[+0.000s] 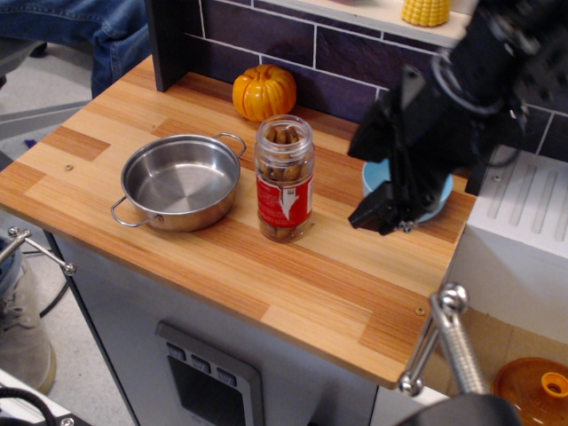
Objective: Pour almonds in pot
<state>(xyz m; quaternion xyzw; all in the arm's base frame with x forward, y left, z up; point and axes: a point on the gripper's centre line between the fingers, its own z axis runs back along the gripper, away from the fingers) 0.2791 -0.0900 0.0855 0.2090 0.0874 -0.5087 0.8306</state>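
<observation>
Jar (285, 179) of almonds (284, 136) upright on wooden counter (293, 284), just right of pot (180, 182), apart from it; pot bare inside; pumpkin (264, 91) behind both, near tiled wall (355, 62); blue bowl (426, 200) to right, mostly hidden by black gripper (382, 213); gripper above counter right of jar, holds nothing; cannot tell whether fingers apart or together; corn (426, 11) on ledge above.
</observation>
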